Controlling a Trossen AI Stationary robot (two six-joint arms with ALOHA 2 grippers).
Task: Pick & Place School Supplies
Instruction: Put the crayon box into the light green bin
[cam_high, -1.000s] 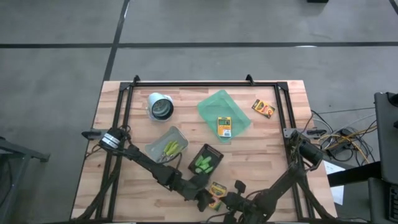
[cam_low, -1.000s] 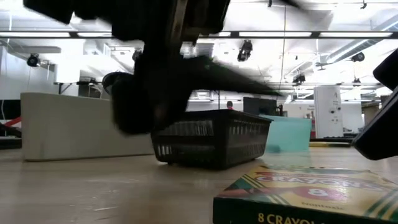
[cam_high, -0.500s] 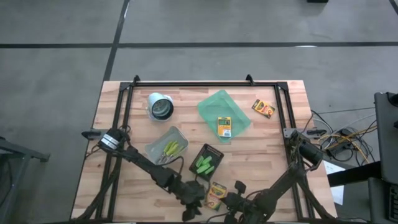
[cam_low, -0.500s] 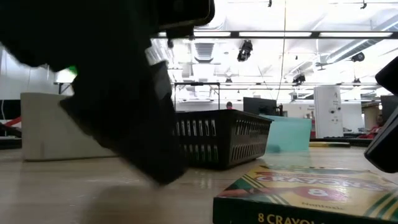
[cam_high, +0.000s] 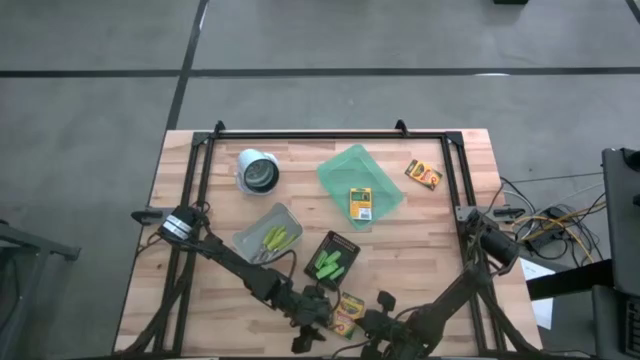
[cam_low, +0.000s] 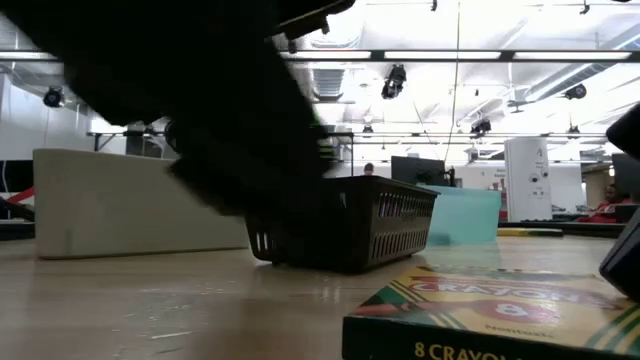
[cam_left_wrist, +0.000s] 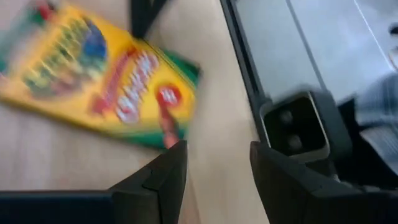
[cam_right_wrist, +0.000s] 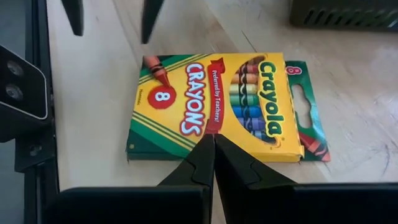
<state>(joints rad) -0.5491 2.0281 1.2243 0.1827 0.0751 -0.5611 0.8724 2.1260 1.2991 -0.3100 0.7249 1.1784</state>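
Left arm reaches diagonally from the worktop's (cam_high: 200, 300) left edge to its near edge; left gripper (cam_high: 312, 318) low there, fingers spread, holding nothing, just left of a crayon box (cam_high: 348, 310). In the left wrist view that box lies just past the open fingers (cam_left_wrist: 163, 180).

Right arm comes in from the right edge, bent along the near edge; right gripper (cam_right_wrist: 214, 163) closed, empty, tips over the same crayon box's near side in its wrist view.

Black basket (cam_high: 333, 259), just beyond that box: green sticks (cam_high: 326, 264) inside. Clear bin (cam_high: 266, 235), left of basket: more green sticks and scissors (cam_high: 273, 240). Green tray (cam_high: 345, 170), far centre: second crayon box (cam_high: 360, 203) on its near corner. Third crayon box (cam_high: 423, 175) loose at far right. White cup (cam_high: 259, 172) on its side, far left.
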